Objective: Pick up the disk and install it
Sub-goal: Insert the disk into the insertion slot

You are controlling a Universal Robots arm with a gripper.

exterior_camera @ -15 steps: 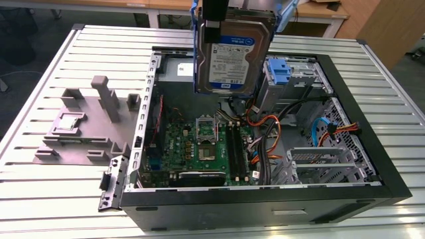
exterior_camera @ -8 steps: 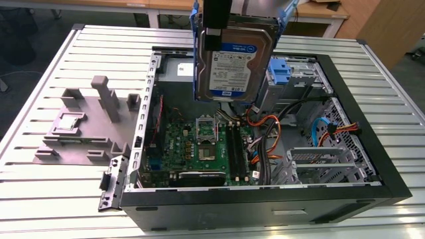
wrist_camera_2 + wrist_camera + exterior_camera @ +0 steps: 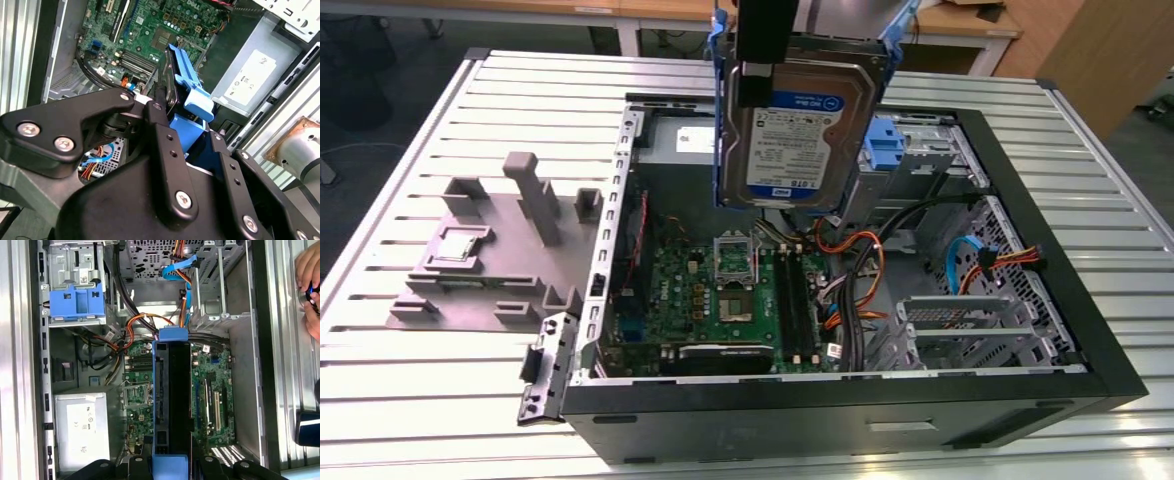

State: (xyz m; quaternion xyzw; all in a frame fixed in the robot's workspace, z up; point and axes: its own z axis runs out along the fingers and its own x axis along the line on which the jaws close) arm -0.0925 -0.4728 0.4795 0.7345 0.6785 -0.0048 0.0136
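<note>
claw (image 3: pixel 185 120) clamped on disk (image 3: pixel 801 130), held above open computer case (image 3: pixel 854 405)

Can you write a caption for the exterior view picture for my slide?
The end effector holds the disk, label showing, above the open computer case on the slatted table.

The claw (image 3: pixel 182 117) is matte black all over, made of thick flat plates with rounded corners. Its fingers (image 3: pixel 162 150) are long straight bars, each with small holes along the face and a silver screw (image 3: pixel 183 200) near the base. A broad link plate (image 3: pixel 65 125) carries two larger silver screws sunk in round recesses. In the first wrist view, rounded black link ends (image 3: pixel 100 467) show. In the exterior view, the black column (image 3: pixel 767 30) is plain and square-edged.
</note>
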